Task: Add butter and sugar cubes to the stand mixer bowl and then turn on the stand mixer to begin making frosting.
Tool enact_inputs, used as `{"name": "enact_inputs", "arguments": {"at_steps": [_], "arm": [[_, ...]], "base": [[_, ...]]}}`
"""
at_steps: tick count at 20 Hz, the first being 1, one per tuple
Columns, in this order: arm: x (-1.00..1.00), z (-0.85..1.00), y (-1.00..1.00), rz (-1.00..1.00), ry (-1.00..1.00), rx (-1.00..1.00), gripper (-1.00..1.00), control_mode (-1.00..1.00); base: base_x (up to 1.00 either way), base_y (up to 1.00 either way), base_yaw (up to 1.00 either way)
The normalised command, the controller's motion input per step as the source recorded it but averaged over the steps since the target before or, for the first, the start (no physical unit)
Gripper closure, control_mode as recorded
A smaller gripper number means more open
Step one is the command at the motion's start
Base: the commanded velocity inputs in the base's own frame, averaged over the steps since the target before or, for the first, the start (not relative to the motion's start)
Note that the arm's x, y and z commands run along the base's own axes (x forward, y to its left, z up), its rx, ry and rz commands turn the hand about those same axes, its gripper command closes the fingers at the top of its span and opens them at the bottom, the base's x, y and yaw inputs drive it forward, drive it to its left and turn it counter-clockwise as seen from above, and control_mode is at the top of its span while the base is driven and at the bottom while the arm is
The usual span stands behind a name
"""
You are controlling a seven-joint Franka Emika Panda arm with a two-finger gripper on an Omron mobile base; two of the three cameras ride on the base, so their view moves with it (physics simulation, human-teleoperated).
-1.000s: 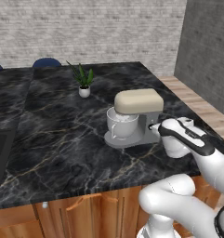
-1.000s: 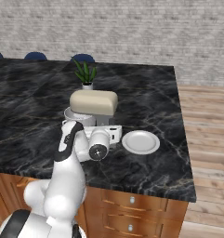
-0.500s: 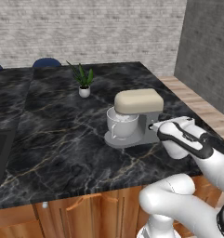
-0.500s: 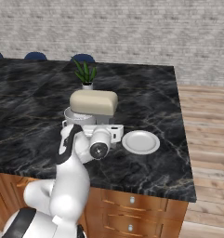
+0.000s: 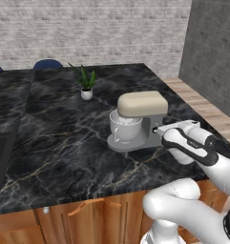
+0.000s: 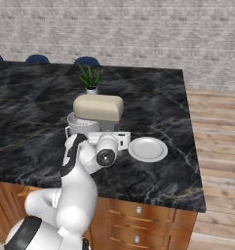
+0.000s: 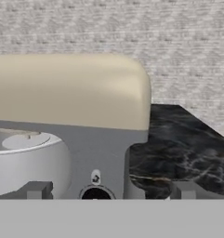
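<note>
Black marble table point(image 5: 64, 143) with wood cabinets under it. The mixer point(image 5: 138, 119) stands on the table near its right edge in the left base view; grey base and column, cream rounded head. The white bowl point(image 5: 123, 128) with a side handle sits on the mixer's base under the head, handle facing the camera in the left base view. Bowl contents too small to tell; butter and sugar cubes cannot be made out.

The tool point(image 7: 111, 193) is released, jaws spread wide, nothing between them. In the hand view one fingertip point(image 7: 36, 189) sits in front of the bowl point(image 7: 27, 165) and the other lower right in front of the table point(image 7: 178, 148), with the grey column of the mixer point(image 7: 71, 93) between them. A small dark round knob point(image 7: 95, 192) low on the column lies midway between the fingertips, close to the camera. Contact with the knob cannot be told.

In the left base view the white hand is level and points at the column's rear side, just beside it. In the right base view the hand covers the mixer's point(image 6: 98, 110) lower column; a flat white plate point(image 6: 147, 149) lies on the table point(image 6: 163, 107) just right of it. A small potted plant point(image 5: 86, 82) stands on the table behind the mixer, well apart. Brick wall at the back, blue chair tops point(image 5: 47, 63) past the far edge.
</note>
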Motion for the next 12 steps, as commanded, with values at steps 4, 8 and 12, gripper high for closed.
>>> {"name": "enact_inputs", "arguments": {"at_steps": [4, 8, 12], "arm": [[0.02, -0.31, 0.23, -0.04, 0.00, 0.00, -1.00, -1.00], [0.23, -0.38, 0.24, -0.06, 0.00, 0.00, -1.00, -1.00], [0.32, -0.31, 0.21, -0.06, 0.00, 0.00, -1.00, -1.00]], "base": [[0.00, 0.00, 0.00], [0.00, 0.00, 0.00], [0.00, 0.00, 0.00]]}}
